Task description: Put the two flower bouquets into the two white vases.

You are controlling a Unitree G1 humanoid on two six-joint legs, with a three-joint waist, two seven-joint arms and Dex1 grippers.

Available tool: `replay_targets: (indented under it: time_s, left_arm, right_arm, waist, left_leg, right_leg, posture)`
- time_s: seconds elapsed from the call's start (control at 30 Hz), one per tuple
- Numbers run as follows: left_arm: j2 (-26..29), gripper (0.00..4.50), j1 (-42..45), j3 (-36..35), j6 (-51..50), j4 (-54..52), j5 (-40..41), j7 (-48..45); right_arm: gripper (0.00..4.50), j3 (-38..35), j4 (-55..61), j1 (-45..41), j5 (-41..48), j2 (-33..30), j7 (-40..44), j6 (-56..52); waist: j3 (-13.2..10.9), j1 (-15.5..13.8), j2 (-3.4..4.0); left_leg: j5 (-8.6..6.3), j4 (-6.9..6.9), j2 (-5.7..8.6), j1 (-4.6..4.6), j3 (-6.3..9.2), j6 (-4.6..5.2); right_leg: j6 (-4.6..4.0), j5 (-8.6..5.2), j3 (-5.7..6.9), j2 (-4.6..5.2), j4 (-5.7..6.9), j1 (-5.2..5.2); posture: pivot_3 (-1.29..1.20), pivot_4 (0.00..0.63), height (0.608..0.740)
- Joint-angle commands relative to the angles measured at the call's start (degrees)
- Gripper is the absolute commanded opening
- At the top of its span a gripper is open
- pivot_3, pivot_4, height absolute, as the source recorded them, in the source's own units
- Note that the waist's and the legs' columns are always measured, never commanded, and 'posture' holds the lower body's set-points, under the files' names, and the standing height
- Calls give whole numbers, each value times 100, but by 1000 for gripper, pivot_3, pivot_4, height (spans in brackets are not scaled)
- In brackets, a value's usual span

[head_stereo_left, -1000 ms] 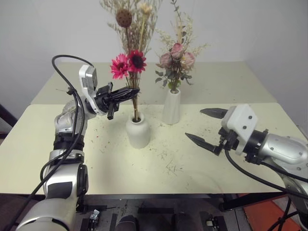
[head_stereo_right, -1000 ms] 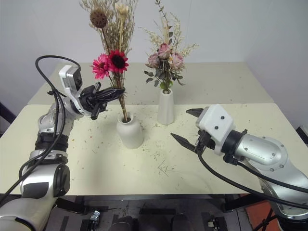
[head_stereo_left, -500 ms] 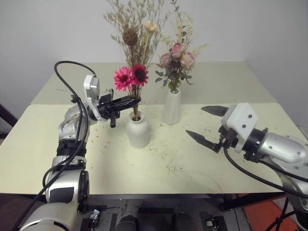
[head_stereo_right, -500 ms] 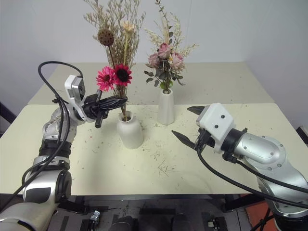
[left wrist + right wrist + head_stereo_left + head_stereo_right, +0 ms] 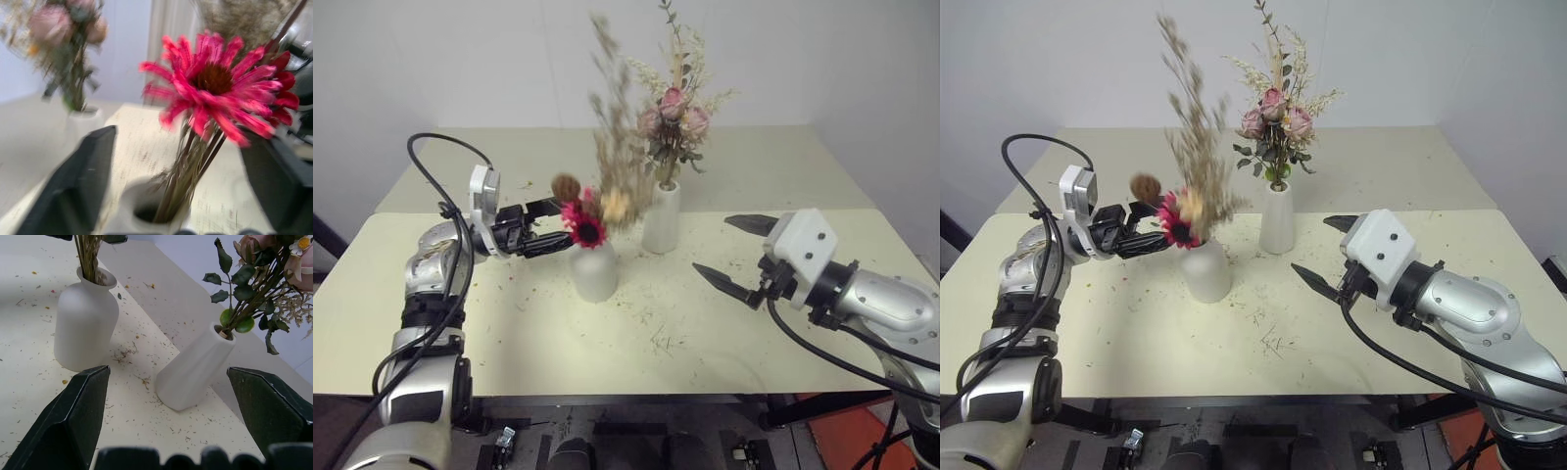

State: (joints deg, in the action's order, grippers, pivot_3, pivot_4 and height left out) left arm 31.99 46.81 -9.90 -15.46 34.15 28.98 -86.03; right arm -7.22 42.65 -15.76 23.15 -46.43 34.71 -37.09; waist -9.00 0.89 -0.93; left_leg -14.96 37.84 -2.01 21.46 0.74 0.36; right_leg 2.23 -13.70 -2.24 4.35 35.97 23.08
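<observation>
The dried bouquet (image 5: 607, 186) stands with its stems in the short, squat white vase (image 5: 594, 273). Its magenta flower (image 5: 583, 229) sits low by the vase mouth, and the tan grasses look blurred. My left gripper (image 5: 544, 228) is open just left of the flower; in the left wrist view its fingers (image 5: 80, 183) flank the stems without touching them. The pink rose bouquet (image 5: 672, 114) stands in the tall, slim white vase (image 5: 662, 218). My right gripper (image 5: 732, 254) hangs open above the table, right of both vases, holding nothing.
Bits of dried plant litter the cream table (image 5: 636, 338) around the vases. A second table (image 5: 773, 166) joins it behind, against a white wall. In the right wrist view the squat vase (image 5: 86, 328) and the tall vase (image 5: 194, 371) stand ahead of the fingers.
My left gripper has opened and let go of the dried bouquet, which has dropped deeper into the squat vase. The left hand has moved down and left. The right arm has kept still.
</observation>
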Motion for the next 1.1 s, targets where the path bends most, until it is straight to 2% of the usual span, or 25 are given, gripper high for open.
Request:
replay_targets:
  time_s: [0.03, 0.2, 0.37, 0.5, 0.57, 0.63, 0.73, 0.87, 0.97, 1.1]
  left_arm:
    - [231, 4457, 22, -178, -173, -166, 0, 394]
    - [414, 4457, -63, -197, -164, -329, -160, 1027]
    - [569, 4457, -331, -483, -287, -721, 124, 1145]
    - [999, 4457, -844, -646, -332, -1177, 133, 1112]
    - [1345, 4457, -1405, -659, -70, -1561, -116, 1120]
    - [1625, 4457, -1865, -852, -142, -1883, -32, 1133]
    - [1889, 4457, -2383, -1232, -347, -2290, 208, 1231]
    - [2194, 4457, -3014, -1514, -312, -2774, 126, 1313]
    - [2286, 4457, -3187, -1649, -244, -2961, 133, 1413]
    - [2264, 4457, -3177, -1711, -208, -3016, 154, 1566]
  right_arm:
    - [4500, -63, 80, -43, -86, 21, -57, 139]
    - [4500, -34, 10, -54, -155, 22, -28, 200]
    - [4500, 18, -47, -56, -257, -7, 34, 263]
    - [4500, -207, 12, 116, -152, -144, 189, 209]
    - [4500, -706, 38, 414, 118, -264, 475, 184]
    - [4500, -1244, 1, 716, 409, -391, 829, 172]
    - [4500, -2092, -132, 1144, 827, -547, 1462, 324]
    - [4500, -3108, -671, 1425, 1284, -853, 2280, 364]
    - [4500, -3335, -1094, 1501, 1130, -1199, 2542, 444]
    - [4500, -3171, -1392, 1393, 1069, -1421, 2508, 430]
  waist:
    - [0, -4, 0]
    - [0, -9, 0]
    - [0, -1, 0]
    - [1, 48, 1]
    - [1, 48, 2]
    - [1, 16, 2]
    - [-2, -31, -3]
    - [-2, -50, -3]
    - [-2, -37, -2]
    - [-2, -17, -3]
  left_leg:
    - [0, 0, 0, 0, 0, 0]
    - [0, -1, 0, 2, 0, 0]
    - [0, -1, -1, 2, 0, 0]
    - [0, -3, -5, 1, -2, 0]
    - [-1, -9, -6, -1, -3, 2]
    - [-2, -10, -6, -1, -5, 3]
    - [-2, -7, -8, -3, -7, 3]
    - [-3, -7, -10, -17, -12, 2]
    - [-3, -10, -14, -42, -20, 2]
    - [-3, -10, -18, -46, -21, 2]
  right_leg:
    - [0, 0, 0, 0, 0, 0]
    - [0, 0, 1, 1, 5, 0]
    - [0, 0, 1, 1, 5, 1]
    - [0, 0, -1, -2, 6, 6]
    - [0, 0, -3, -1, 8, 6]
    - [-1, 0, -3, 0, 5, 5]
    - [-1, -1, -1, 2, -10, 2]
    - [-1, -1, 2, 4, -9, -9]
    - [-4, -3, 0, 3, -8, -33]
    - [-4, -4, 0, -2, -2, -34]
  posture:
    - [0, 150, 740]
    - [0, 150, 740]
    - [0, 150, 740]
    - [0, 150, 740]
    - [0, 150, 740]
    - [0, 150, 740]
    - [0, 150, 740]
    - [0, 150, 740]
    - [0, 150, 740]
    - [0, 150, 740]
